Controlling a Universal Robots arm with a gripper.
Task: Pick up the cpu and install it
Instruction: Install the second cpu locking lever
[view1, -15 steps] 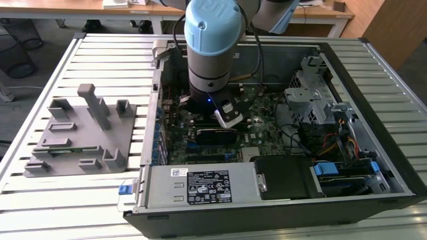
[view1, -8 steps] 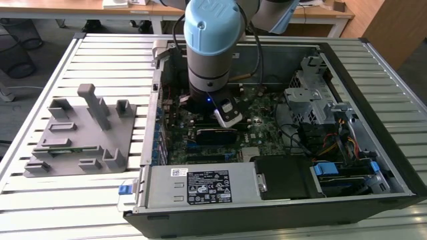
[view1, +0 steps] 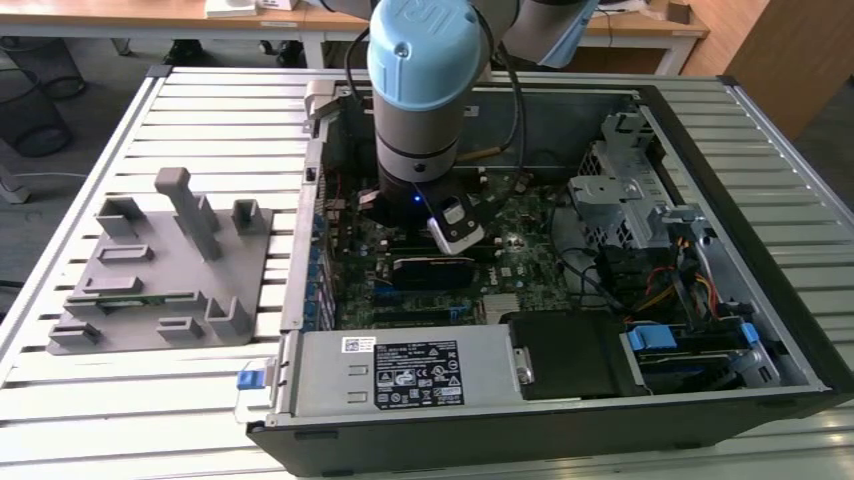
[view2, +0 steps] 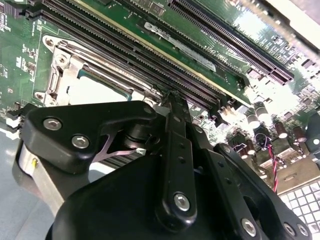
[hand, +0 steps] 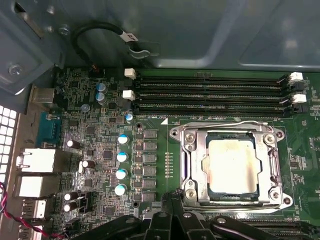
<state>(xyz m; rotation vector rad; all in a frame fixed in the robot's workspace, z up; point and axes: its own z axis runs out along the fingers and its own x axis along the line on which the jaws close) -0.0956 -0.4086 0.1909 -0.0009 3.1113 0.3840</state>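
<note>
CPU chip (hand: 232, 167) sits in the metal-framed socket (hand: 187, 145) on the green motherboard (hand: 100, 150), silver top facing up. Seen in the first wrist view, 4 long memory slots (hand: 210, 92) run at the chip's 12 o'clock. Gripper (view2: 172, 97) hangs just beside the socket, its fingers (view2: 176, 150) pressed together, holding nothing. In the exterior view, the arm (view1: 424, 110) reaches down into the open computer case (view1: 747, 200).

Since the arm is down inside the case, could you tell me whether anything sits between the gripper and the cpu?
Nothing visible does: the silver-topped square cpu lies uncovered within the metal socket frame, and the black gripper sits beside that frame.
</note>
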